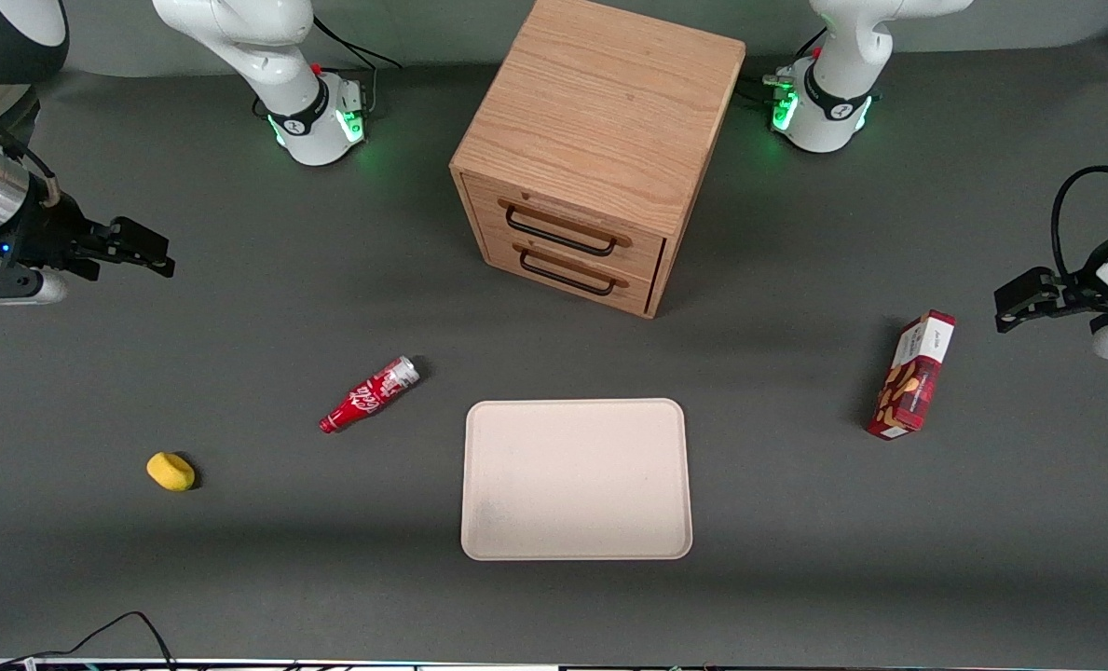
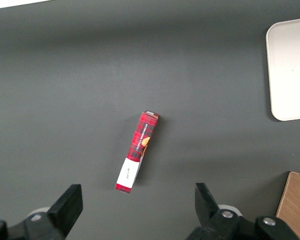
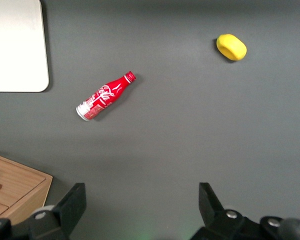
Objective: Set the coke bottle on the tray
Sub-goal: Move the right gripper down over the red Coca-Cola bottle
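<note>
The coke bottle (image 1: pixel 370 393) (image 3: pixel 104 95) lies on its side on the dark table, its silver base toward the cabinet and its red cap pointing toward the front camera. The cream tray (image 1: pixel 576 479) (image 3: pixel 15 46) lies flat beside it, nearer the front camera than the cabinet, with nothing on it. My gripper (image 1: pixel 148 252) (image 3: pixel 140 202) hangs open high over the working arm's end of the table, well away from the bottle, with nothing between its fingers.
A wooden drawer cabinet (image 1: pixel 591 149) (image 3: pixel 15 192) with two dark handles stands farther from the front camera than the tray. A yellow lemon-like object (image 1: pixel 170 471) (image 3: pixel 231 47) lies near the bottle. A red snack box (image 1: pixel 911 375) (image 2: pixel 137 151) lies toward the parked arm's end.
</note>
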Robot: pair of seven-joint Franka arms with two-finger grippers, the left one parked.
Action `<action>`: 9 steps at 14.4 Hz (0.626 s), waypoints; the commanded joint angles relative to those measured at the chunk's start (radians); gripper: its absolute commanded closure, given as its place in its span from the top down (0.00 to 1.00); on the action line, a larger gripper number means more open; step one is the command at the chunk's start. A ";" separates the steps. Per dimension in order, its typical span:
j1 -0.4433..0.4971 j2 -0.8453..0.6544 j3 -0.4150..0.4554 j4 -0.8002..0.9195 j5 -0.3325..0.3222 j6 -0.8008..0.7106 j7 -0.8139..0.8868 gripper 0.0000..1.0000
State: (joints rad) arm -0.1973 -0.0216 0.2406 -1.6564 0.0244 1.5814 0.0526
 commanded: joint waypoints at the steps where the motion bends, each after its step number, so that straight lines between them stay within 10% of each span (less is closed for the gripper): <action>1: 0.001 0.023 0.002 0.029 -0.012 0.014 -0.008 1.00; 9: 0.061 0.133 0.009 0.076 0.006 0.060 0.236 1.00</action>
State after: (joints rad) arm -0.1736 0.0430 0.2460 -1.6333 0.0269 1.6199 0.1238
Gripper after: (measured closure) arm 0.000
